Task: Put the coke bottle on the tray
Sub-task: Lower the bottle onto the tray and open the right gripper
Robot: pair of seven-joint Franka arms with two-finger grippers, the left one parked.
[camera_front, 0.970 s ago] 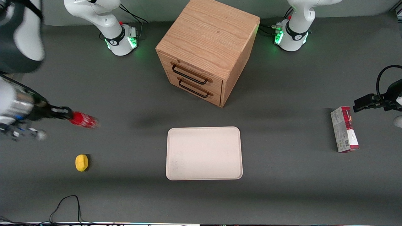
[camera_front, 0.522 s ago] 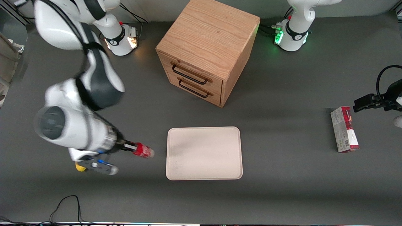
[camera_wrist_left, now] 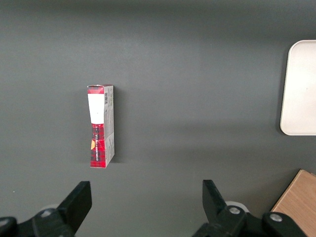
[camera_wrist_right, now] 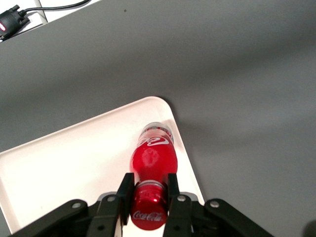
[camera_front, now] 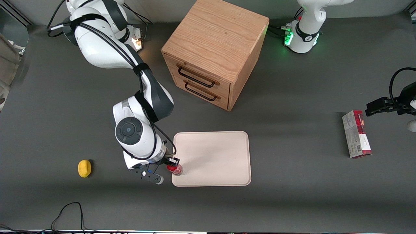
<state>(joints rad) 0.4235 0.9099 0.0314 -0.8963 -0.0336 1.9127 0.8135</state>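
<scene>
Over the tray corner, red white-script coke bottle, gripper fingers clamping its cap

Red coke bottle upright at corner of cream tray, cap clamped.

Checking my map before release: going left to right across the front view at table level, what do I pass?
lemon → hand shut on the coke bottle → tray → carton box.
</scene>
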